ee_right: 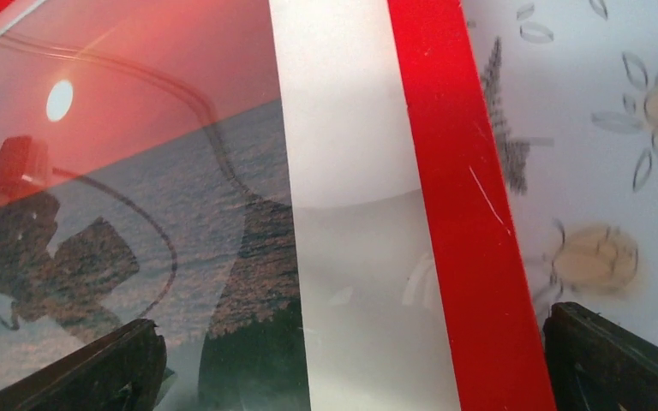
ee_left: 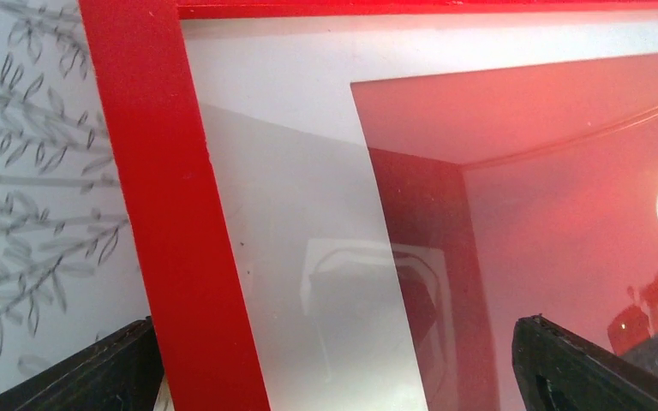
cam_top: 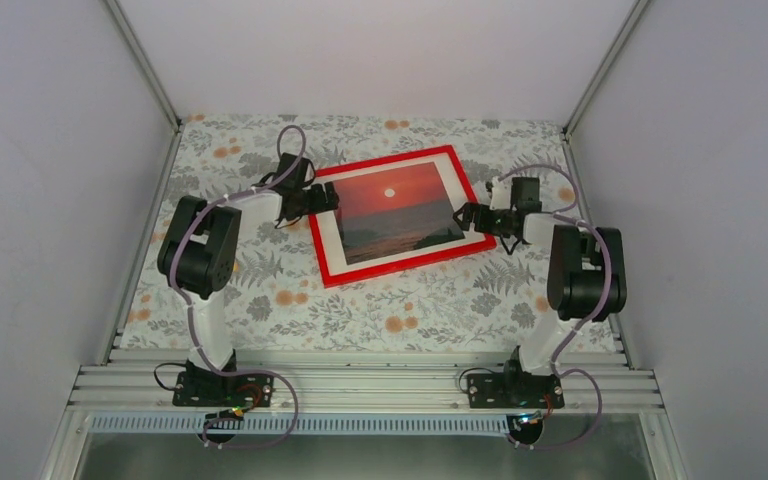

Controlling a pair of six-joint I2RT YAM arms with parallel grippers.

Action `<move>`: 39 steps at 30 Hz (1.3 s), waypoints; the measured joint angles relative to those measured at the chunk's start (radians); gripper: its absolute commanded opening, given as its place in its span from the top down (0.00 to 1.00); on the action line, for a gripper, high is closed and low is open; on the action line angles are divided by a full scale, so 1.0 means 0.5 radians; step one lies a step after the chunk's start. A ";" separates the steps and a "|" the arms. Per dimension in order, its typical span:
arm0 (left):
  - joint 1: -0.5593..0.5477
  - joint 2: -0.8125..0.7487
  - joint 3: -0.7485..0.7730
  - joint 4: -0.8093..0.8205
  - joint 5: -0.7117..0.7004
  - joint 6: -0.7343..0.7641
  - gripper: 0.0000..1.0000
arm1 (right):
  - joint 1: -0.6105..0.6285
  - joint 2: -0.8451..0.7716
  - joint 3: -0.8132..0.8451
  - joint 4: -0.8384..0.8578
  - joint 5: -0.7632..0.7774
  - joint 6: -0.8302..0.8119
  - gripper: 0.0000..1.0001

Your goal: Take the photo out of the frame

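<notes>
The red frame [cam_top: 400,263] lies face up on the flowered table, turned slightly. Inside it, behind glass and a white mat [ee_left: 274,111], sits the sunset photo [cam_top: 395,205]. My left gripper [cam_top: 320,198] hovers open over the frame's left side. In the left wrist view its fingers [ee_left: 94,377] straddle the red rail [ee_left: 163,214] and the mat, with the photo [ee_left: 565,171] to the right. At the frame's right side my right gripper [cam_top: 466,216] is open too. Its fingers [ee_right: 617,360] span the red rail [ee_right: 463,214], the mat and the photo's dark corner [ee_right: 137,171]. Neither holds anything.
A flowered cloth [cam_top: 290,300] covers the table. Grey walls with aluminium posts [cam_top: 145,60] close in the left, right and back. An aluminium rail [cam_top: 360,385] carrying both arm bases runs along the near edge.
</notes>
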 measured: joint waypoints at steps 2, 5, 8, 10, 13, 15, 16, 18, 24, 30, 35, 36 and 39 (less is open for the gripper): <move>0.002 0.058 0.085 -0.027 -0.005 0.028 0.00 | 0.002 -0.066 -0.080 0.018 0.008 0.037 0.00; 0.002 0.112 0.168 -0.056 -0.007 0.049 0.00 | 0.004 -0.145 -0.176 0.043 0.016 0.086 0.00; 0.002 0.128 0.195 -0.072 -0.007 0.053 0.00 | 0.007 -0.206 -0.243 0.052 0.026 0.127 0.00; 0.002 0.125 0.194 -0.074 -0.011 0.051 0.00 | 0.020 -0.263 -0.286 0.035 0.053 0.159 0.00; -0.001 0.085 0.168 -0.115 -0.014 0.045 0.00 | 0.042 -0.378 -0.324 -0.031 0.104 0.207 0.00; -0.002 0.021 0.124 -0.153 -0.044 0.046 0.00 | 0.054 -0.479 -0.326 -0.065 0.151 0.230 0.00; -0.004 -0.035 0.082 -0.166 -0.066 0.046 0.00 | 0.056 -0.544 -0.326 -0.076 0.176 0.240 0.00; -0.001 -0.163 -0.018 -0.175 -0.116 0.045 0.00 | 0.066 -0.652 -0.327 -0.084 0.226 0.255 0.00; -0.008 -0.626 -0.418 -0.207 -0.233 0.039 0.00 | 0.196 -0.946 -0.447 -0.127 0.341 0.275 0.00; -0.210 -0.903 -0.718 -0.257 -0.367 -0.011 0.04 | 0.415 -1.114 -0.505 -0.206 0.391 0.273 0.01; -0.399 -0.952 -0.805 -0.280 -0.475 -0.082 0.14 | 0.645 -1.225 -0.523 -0.233 0.434 0.272 0.02; -0.420 -0.952 -0.808 -0.279 -0.490 -0.098 0.18 | 0.688 -1.242 -0.529 -0.237 0.443 0.272 0.02; -0.455 -0.941 -0.819 -0.258 -0.513 -0.135 0.29 | 0.786 -1.268 -0.542 -0.254 0.483 0.274 0.02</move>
